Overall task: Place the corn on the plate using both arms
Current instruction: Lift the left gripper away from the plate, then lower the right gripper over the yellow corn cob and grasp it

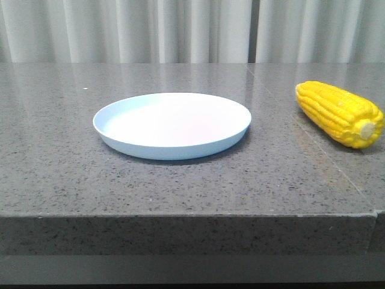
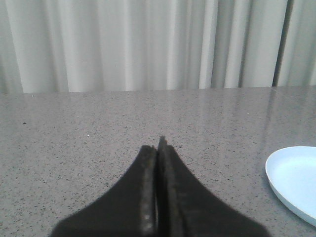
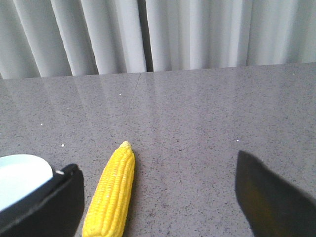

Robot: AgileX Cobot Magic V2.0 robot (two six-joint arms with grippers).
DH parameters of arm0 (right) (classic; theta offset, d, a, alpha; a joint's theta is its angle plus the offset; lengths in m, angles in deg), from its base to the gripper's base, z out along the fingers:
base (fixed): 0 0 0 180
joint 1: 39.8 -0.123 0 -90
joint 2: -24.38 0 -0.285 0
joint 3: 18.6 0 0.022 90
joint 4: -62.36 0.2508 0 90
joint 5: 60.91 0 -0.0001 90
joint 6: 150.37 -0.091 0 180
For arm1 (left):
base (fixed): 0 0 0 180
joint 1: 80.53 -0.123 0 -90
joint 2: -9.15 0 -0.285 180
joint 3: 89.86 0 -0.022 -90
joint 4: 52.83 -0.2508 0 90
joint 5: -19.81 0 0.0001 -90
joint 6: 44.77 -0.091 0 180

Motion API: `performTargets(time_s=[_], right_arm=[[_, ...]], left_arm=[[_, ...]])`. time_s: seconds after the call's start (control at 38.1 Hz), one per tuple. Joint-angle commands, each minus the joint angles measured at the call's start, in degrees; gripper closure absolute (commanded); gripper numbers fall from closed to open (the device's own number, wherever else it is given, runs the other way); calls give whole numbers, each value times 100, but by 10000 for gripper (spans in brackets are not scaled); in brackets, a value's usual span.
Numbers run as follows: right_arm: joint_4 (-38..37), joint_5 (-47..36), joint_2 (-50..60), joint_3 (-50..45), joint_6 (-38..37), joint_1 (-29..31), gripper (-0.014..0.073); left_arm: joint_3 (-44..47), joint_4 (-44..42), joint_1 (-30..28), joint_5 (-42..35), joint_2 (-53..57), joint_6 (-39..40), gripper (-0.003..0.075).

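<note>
Yellow corn (image 1: 340, 114): on the table (image 1: 180, 186), right of the plate (image 1: 172, 125), apart; likely light, stiff, slick plastic that may roll.
Hold: across its thick middle.
Right fingers (image 3: 158, 197): spread wide, empty, near corn.
Left fingers (image 2: 158, 187): pressed together, empty.

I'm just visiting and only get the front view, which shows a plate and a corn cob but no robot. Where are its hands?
Observer: The right gripper is open behind the corn, its fingers wide on either side.
Operator: And the other hand?
Observer: The left gripper is shut, holding nothing.
Operator: Is it near the plate?
Observer: Its camera catches only the plate rim at one edge; the fingers point at bare table.
</note>
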Motion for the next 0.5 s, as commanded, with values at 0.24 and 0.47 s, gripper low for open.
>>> performTargets(time_s=[0.24,0.47], right_arm=[[26,-466,-77,196,59,21,-52],[26,-463,-231,265,59,21,-52]], left_arm=[[-162,57,5,-517,-56,-6,741],[-162,57,5,-517,-56,-6,741]])
